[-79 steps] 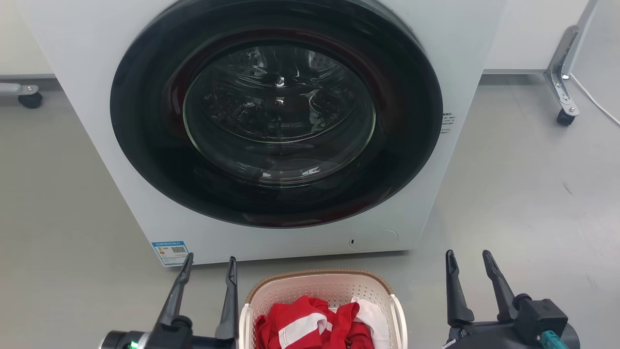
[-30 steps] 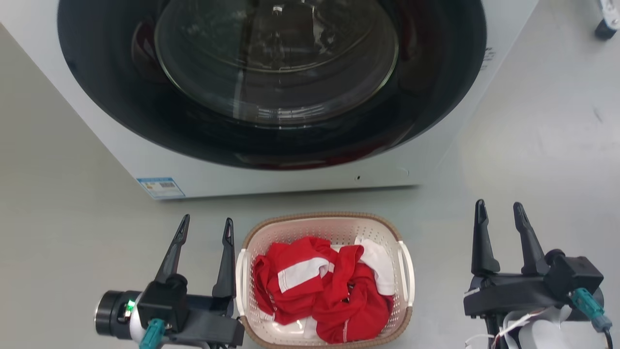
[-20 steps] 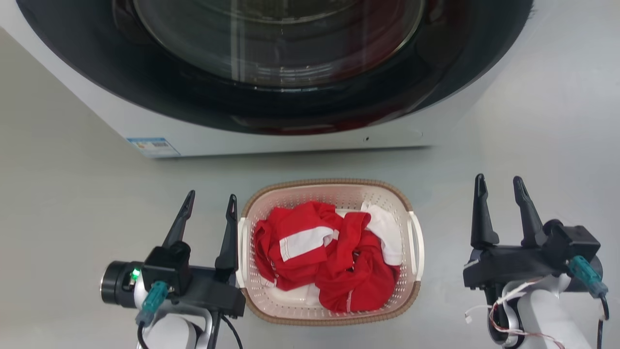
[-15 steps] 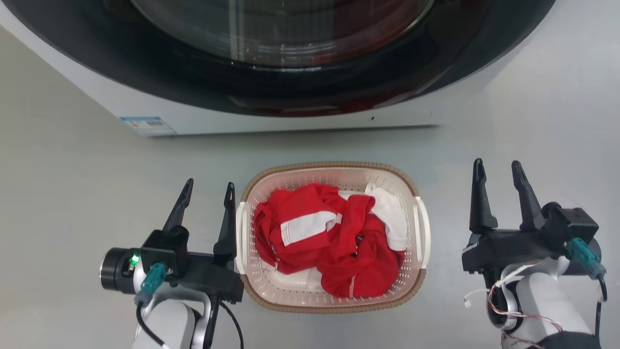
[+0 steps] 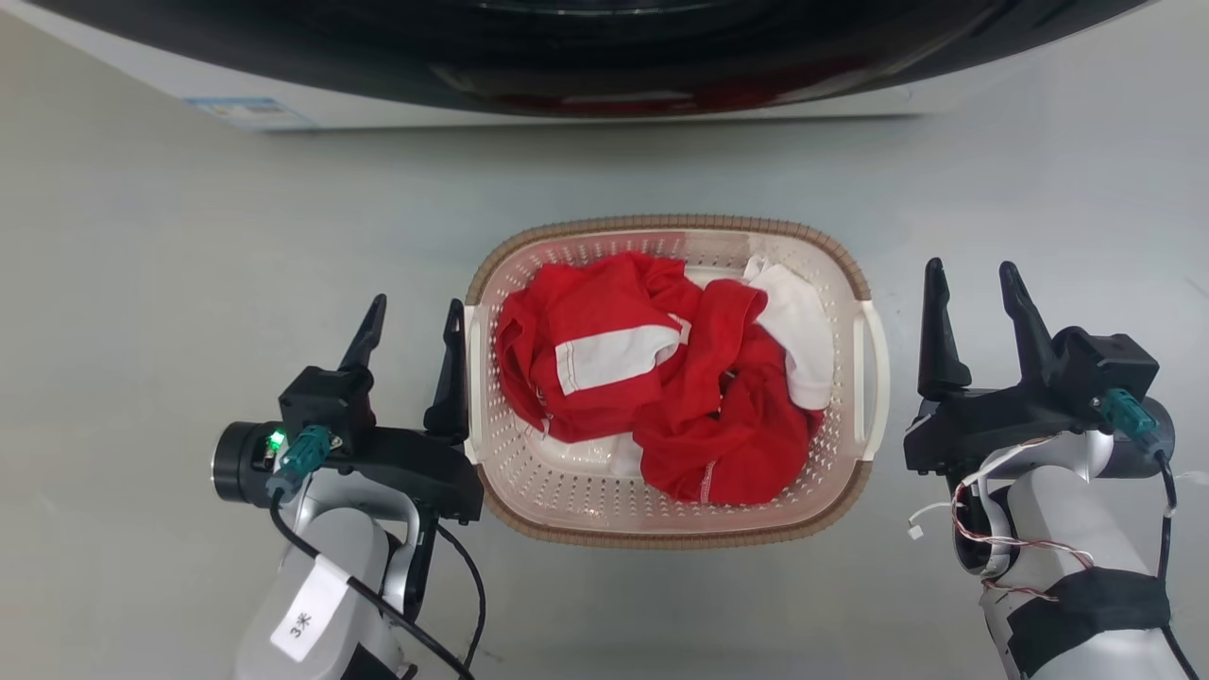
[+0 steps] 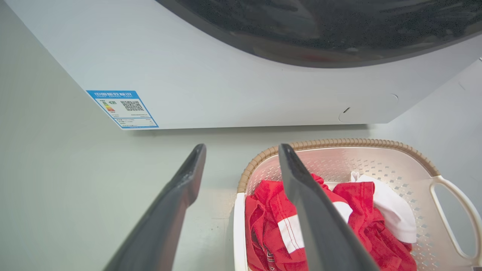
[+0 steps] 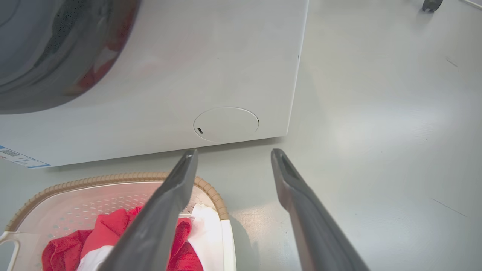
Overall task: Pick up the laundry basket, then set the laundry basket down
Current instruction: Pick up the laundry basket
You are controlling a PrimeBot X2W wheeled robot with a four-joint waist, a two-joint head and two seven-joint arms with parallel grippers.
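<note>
- Left gripper (image 5: pixel 417 304) is hovering at 9 o'clock of the laundry basket (image 5: pixel 661 224) on the floor (image 5: pixel 142 283), jaws spread, holding nothing, just beside the left handle (image 5: pixel 472 378)
- Right gripper (image 5: pixel 972 267) is waiting at 3 o'clock, likewise spread and empty, apart from the right handle (image 5: pixel 874 378)
- Pick-up is only beginning, I judge; each gripper needs closing on its handle
- Head camera is now looking further down than earlier, cropping the washer (image 5: pixel 425 113) at 12 o'clock

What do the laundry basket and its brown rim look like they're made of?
The cream-white perforated laundry basket looks like moulded plastic, semi-matte: uniform punched holes, smooth seamless walls. Its brown woven-look rim is probably plastic too, its ridges too regular for real rattan.
</note>
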